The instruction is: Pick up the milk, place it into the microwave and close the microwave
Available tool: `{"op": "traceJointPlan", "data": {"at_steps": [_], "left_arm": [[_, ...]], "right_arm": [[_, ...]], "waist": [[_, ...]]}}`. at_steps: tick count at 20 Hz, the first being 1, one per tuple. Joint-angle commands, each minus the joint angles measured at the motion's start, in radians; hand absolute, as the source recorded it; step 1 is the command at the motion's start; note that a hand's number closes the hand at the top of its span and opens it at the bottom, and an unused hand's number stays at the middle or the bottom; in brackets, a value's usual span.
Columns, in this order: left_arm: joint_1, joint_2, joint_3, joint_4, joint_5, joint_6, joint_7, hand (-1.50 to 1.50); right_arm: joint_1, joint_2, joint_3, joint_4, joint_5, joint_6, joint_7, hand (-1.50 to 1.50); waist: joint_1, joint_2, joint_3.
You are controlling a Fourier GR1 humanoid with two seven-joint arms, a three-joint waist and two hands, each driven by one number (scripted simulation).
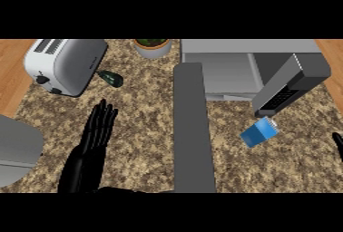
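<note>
Below the open microwave (227, 72), the milk (258, 133).

No text, brand, number or sign can be read anywhere. The blue milk carton (258, 132) lying on the bench (140, 136) shows only plain blue and white faces — no legible label. The microwave (254, 68) has a dark control panel (281, 97) with small pale marks — too small to make out. The toaster (64, 63) bears no readable marking either.
</note>
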Motion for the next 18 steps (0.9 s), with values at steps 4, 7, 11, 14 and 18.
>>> {"op": "traceJointPlan", "data": {"at_steps": [4,7,11,14,18], "left_arm": [[0.019,-0.006,-0.144,0.014,-0.058,0.12,-0.022,-1.5],[0.051,-0.006,-0.173,0.072,-0.056,0.147,-0.119,-1.5],[0.133,-0.006,-0.204,0.05,-0.054,0.145,-0.156,-1.5],[0.072,-0.006,-0.182,0.045,-0.043,0.146,-0.095,-1.5],[0.066,0.026,-0.147,0.066,0.031,0.082,-0.123,-1.5]], "right_arm": [[0.066,0.109,0.066,0.073,0.174,0.036,-0.142,-1.5],[-0.008,0.076,0.017,0.152,0.186,0.031,-0.16,-1.5],[-0.042,0.053,-0.048,0.336,0.206,0.062,-0.301,-1.5],[-0.096,0.081,-0.028,0.399,0.259,0.01,-0.322,-1.5],[-0.139,0.06,-0.035,0.488,0.292,-0.001,-0.371,-1.5]], "waist": [[0.002,0.0,0.0],[0.004,0.001,0.0],[0.008,0.001,0.0],[0.006,0.001,0.0],[0.005,0.001,0.0]]}}
